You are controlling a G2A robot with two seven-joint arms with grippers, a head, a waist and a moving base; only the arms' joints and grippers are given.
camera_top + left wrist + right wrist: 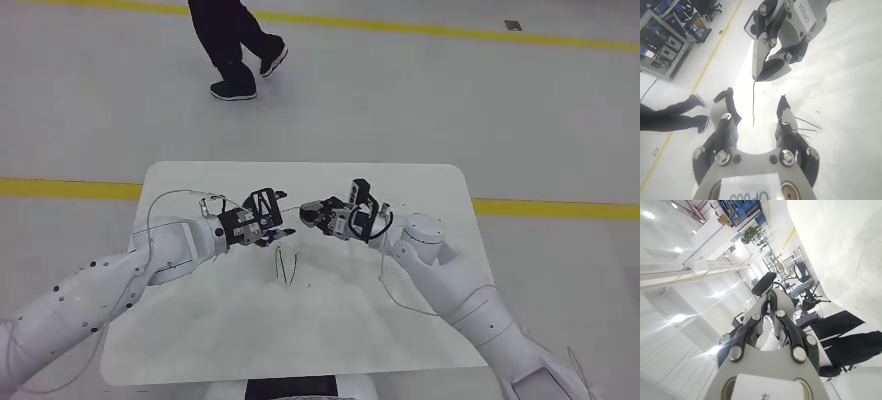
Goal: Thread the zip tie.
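Observation:
A thin black zip tie (753,102) runs from the tips of my right gripper (756,78), which is shut on one end of it. Its free end lies in the gap between the spread fingers (728,98) of my left gripper (755,101), which is open and touches nothing. In the top view the two grippers face each other above the far middle of the white table (420,190), left gripper (279,212) and right gripper (306,210) a short way apart, with the zip tie (294,207) bridging them. In the right wrist view my right gripper (772,289) has its fingers pressed together.
A clear bag with spare black zip ties (807,126) lies flat on the table just beside the left gripper, and in the top view the spare zip ties (288,265) are nearer the robot than both grippers. The table's far edge is close behind the grippers.

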